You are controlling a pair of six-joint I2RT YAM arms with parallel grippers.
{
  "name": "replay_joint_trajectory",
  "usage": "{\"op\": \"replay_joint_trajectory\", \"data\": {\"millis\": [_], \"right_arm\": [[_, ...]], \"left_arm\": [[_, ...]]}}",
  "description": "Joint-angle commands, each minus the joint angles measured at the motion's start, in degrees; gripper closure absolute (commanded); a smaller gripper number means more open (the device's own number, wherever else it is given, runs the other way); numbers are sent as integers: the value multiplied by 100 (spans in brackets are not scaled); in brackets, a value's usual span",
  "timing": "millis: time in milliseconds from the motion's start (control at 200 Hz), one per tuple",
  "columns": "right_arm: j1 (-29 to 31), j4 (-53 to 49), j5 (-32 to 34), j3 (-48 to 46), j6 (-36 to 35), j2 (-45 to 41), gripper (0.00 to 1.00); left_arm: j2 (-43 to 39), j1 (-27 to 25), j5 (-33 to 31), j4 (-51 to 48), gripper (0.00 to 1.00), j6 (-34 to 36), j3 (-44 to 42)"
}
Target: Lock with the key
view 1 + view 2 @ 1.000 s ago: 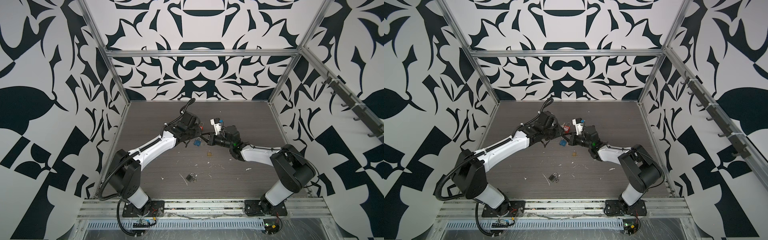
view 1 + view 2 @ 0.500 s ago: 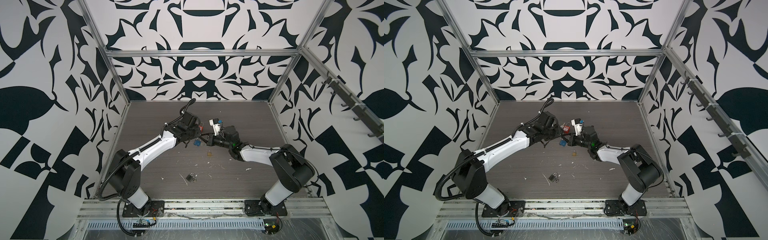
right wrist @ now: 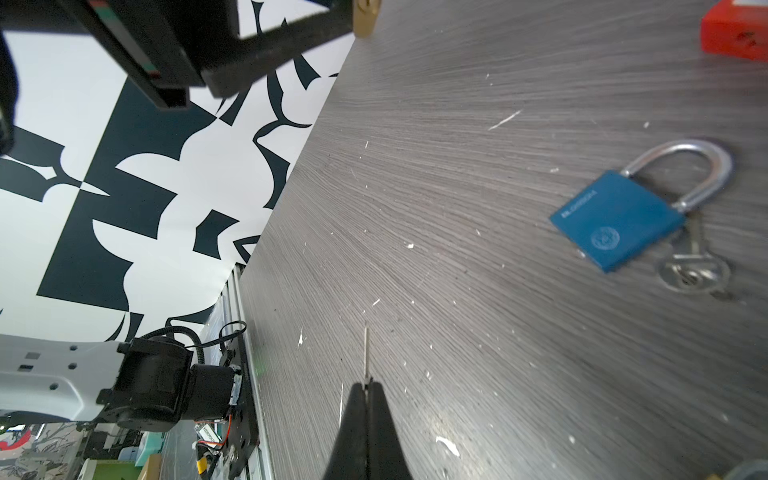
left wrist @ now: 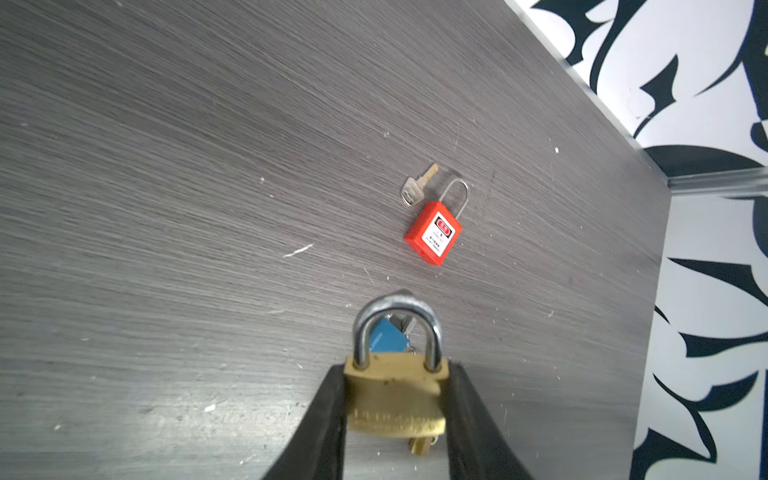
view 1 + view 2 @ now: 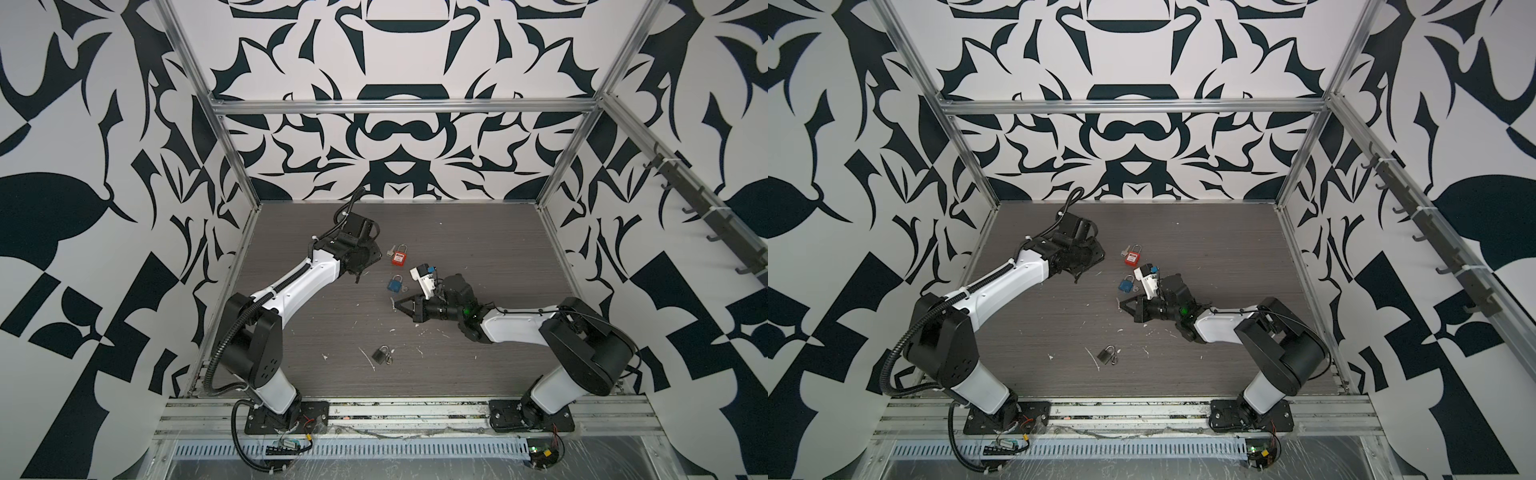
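Left pincer (image 4: 395,372), part open, clamped brass padlock (image 4: 395,403), seen in wrist view only. Right pincer (image 3: 367,384) closed tight on thin metal strip (image 3: 366,353); in a top view, blue padlock (image 5: 395,284) at its 12 o'clock.

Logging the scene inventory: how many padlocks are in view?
5. A brass padlock sits clamped in the left hand; a red padlock and a blue padlock lie near the middle; a dark padlock lies nearer the front edge. A second brass padlock, on the table, is hidden by the right hand in the top views.
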Motion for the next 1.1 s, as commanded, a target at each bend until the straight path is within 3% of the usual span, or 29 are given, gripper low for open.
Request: {"op": "replay_joint_trajectory", "data": {"millis": [0,150,380,655,890,1095], "right_arm": [[-52,62,94,67,-124,-407,100],[-386,-1049,373,47,-97,-1130,100],[-1281,-4011,1079,-45,-297,-2965,100],[-2061,-6425,1434,-186,-306,-4431,100],[-2245,-7162,1625,-289,-137,-4933,100],[-2252,-7217,1469,-533,30,-5062,100]], "left_arm": [[-281,-62,-174,30,100,82,126],[-448,-407,-76,-26,100,730,76],[-213,-1799,-166,-661,100,1308,84],[697,-3120,790,-803,100,1373,175],[1554,-3274,1431,-905,100,1479,705],[2054,-3295,1306,-1063,100,1449,1032]]}}
